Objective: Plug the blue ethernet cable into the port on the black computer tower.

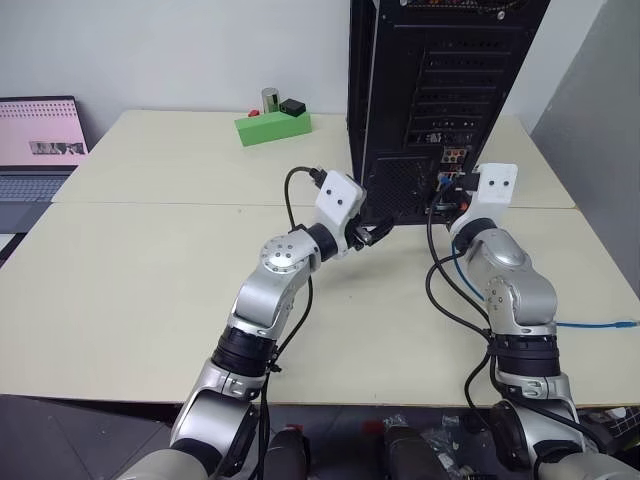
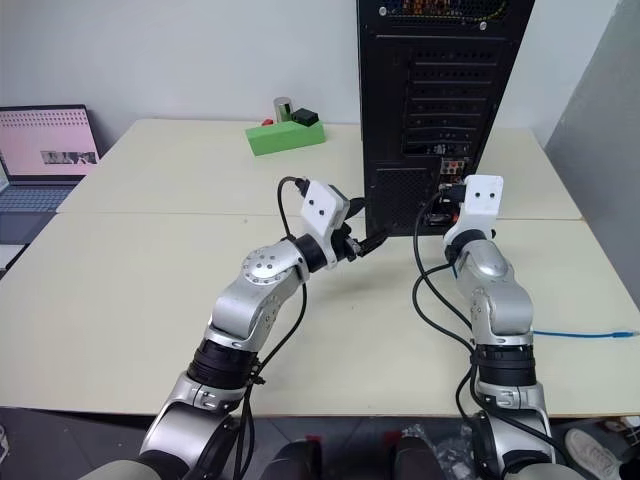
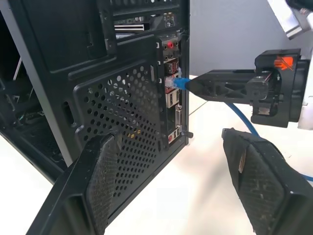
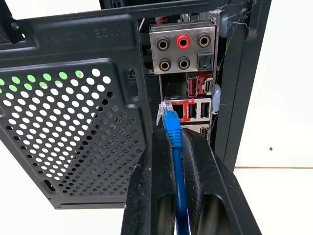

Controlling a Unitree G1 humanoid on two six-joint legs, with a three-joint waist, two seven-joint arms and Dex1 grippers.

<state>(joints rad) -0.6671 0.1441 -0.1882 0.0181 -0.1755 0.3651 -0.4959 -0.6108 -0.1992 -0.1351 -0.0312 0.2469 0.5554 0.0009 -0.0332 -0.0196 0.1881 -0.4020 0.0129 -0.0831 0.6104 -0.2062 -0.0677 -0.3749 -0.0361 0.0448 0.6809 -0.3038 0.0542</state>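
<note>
The black computer tower (image 1: 440, 100) stands upright at the back of the table, its rear facing me. My right gripper (image 4: 173, 139) is shut on the blue ethernet cable (image 4: 172, 128) just behind its clear plug. The plug's tip sits at a port in the socket strip (image 3: 171, 90), beside the mesh vent; I cannot tell how far in it is. The rest of the cable trails over the table to the right (image 1: 600, 324). My left gripper (image 3: 170, 139) is open and holds nothing, level beside the tower's lower left corner (image 1: 378, 232).
A green block (image 1: 272, 127) with small items on it lies at the table's back, left of the tower. A laptop (image 1: 40, 140) stands open at the far left. Black robot wires (image 1: 440, 280) loop beside my right arm. A grey partition (image 1: 600, 150) rises on the right.
</note>
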